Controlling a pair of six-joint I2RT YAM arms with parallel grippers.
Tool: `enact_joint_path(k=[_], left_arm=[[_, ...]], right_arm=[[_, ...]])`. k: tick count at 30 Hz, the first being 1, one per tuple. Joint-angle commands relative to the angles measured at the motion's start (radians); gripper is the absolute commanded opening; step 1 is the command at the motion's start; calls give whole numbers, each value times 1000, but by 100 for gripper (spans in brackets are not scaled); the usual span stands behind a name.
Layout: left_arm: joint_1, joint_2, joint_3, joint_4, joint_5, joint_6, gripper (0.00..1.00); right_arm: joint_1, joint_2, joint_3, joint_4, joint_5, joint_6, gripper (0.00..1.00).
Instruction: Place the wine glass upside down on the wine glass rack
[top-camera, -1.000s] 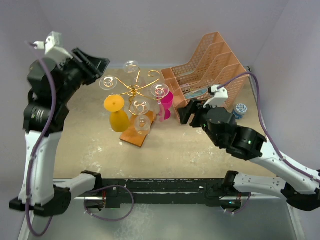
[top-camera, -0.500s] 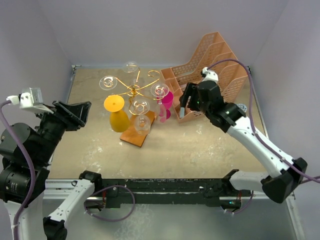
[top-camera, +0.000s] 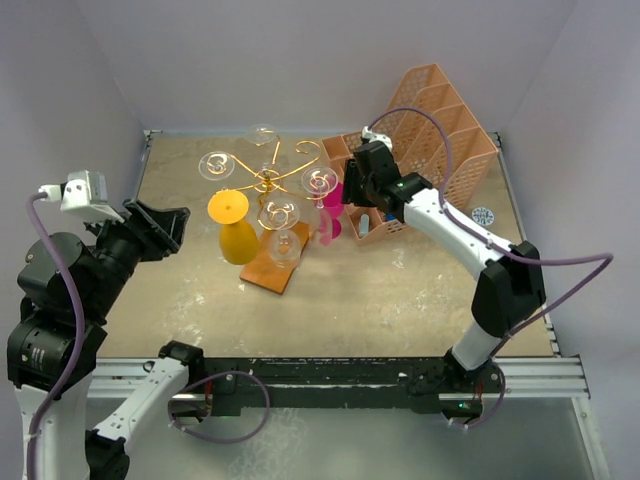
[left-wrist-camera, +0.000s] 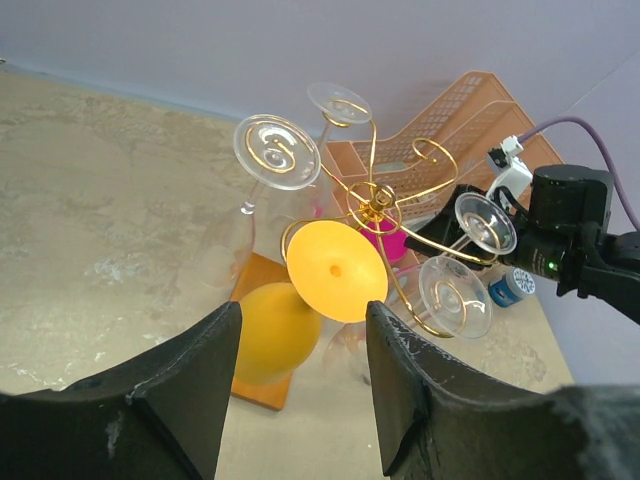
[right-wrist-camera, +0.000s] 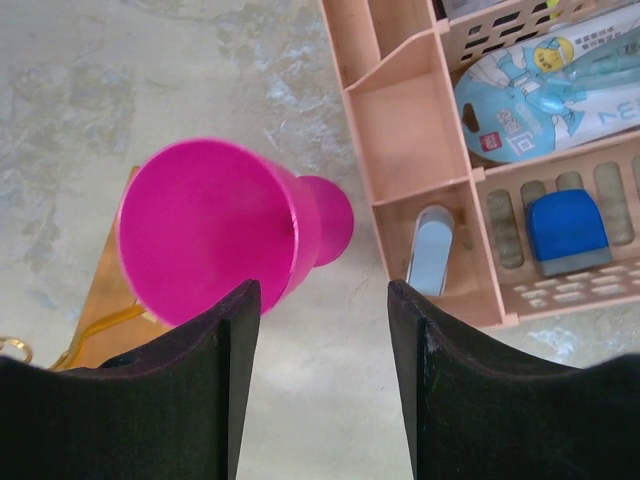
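Surface: table (top-camera: 420, 290), sandy beige, mottled, white scuffs.
Left of centre: wine glass rack (top-camera: 268, 180), its flat copper-brown base (top-camera: 265, 272) on the table.
Far right: peach mesh file organiser (top-camera: 430, 140).
Between base and organiser: magenta glass (top-camera: 333, 200), near both.
Right of organiser: small blue-and-white round container (top-camera: 482, 217).
Left of base: yellow glass (top-camera: 238, 238), foot up; contact with the table unclear.

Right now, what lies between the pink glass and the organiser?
Only a narrow strip of bare table; the right wrist view shows glass and organiser apart.
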Motion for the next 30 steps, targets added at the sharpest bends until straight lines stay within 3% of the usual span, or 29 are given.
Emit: enact_joint_path(k=[1,7,17,24,30], left_arm=[[-8,34,5,44,-2,6,51],[-9,78,57,28,-28,4,52],[-43,138,151,-9,-136,15,69],[-45,137,154,10,-16,25,69],[-46,164,145,94,180,-20,69]], right_arm=[[-28,54,79,52,-5,-66,54],[-31,144,141,40,-37,-126,42],[-31,137,145,-6,-76,-183,2],[-31,-20,46,45,-75,-167,0],[-31,-233,-120,72,61,-93,0]])
